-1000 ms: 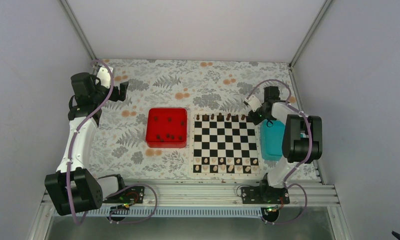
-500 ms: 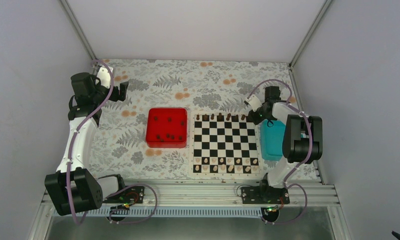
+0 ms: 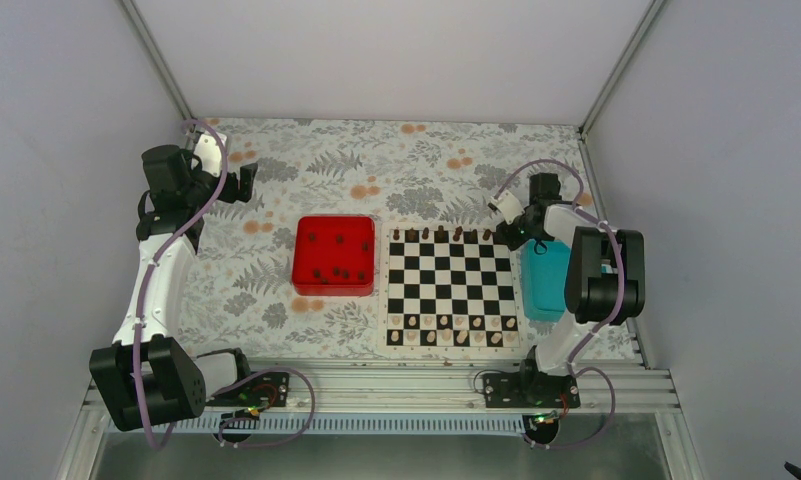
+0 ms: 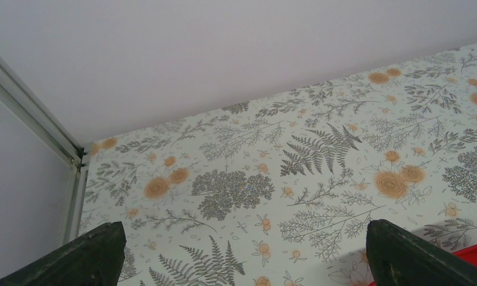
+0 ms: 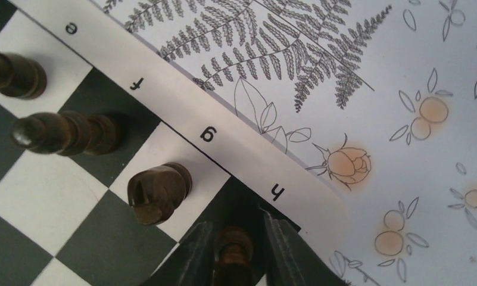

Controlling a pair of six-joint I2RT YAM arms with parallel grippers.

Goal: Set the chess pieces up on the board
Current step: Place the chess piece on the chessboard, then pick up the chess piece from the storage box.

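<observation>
wrist: right hand point(image 5: 234, 250) flanks chess piece point(image 5: 232, 238) at h | top: hidden

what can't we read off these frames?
- Right wrist: dark piece on the h square, between the right gripper fingers. The bottom edge cuts off the contact, so gripped or merely flanked is unclear.
- Top: that board corner sits under the right arm.
- Top: chess pieces in the red tray are too small to tell types.
- Top: teal tray is partly behind the arm, and that part's contents are unseen.
</observation>
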